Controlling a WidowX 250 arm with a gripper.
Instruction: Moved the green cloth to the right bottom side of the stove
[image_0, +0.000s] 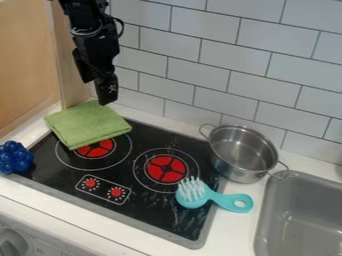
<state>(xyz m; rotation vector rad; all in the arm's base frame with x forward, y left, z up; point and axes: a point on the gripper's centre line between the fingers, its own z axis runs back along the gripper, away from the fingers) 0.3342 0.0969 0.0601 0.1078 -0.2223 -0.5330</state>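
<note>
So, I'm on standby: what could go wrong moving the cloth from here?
The brush lies across the right edge of the stove, so the cloth may land on it or push it. The pincer appears near the cloth's back edge, so it might catch only a little and drop it.

So the cloth (87, 125) is on the stove's (147, 215) upper left corner, lapping over part of the left burner (97, 148), and the toy (15, 157) sits by the frame's left edge. Pot's (242, 171) at the stove's upper right, brush (194, 197) below it, head on the stove, handle over the tabletop (234, 232), and the sink's (304, 215) lower right.
</note>
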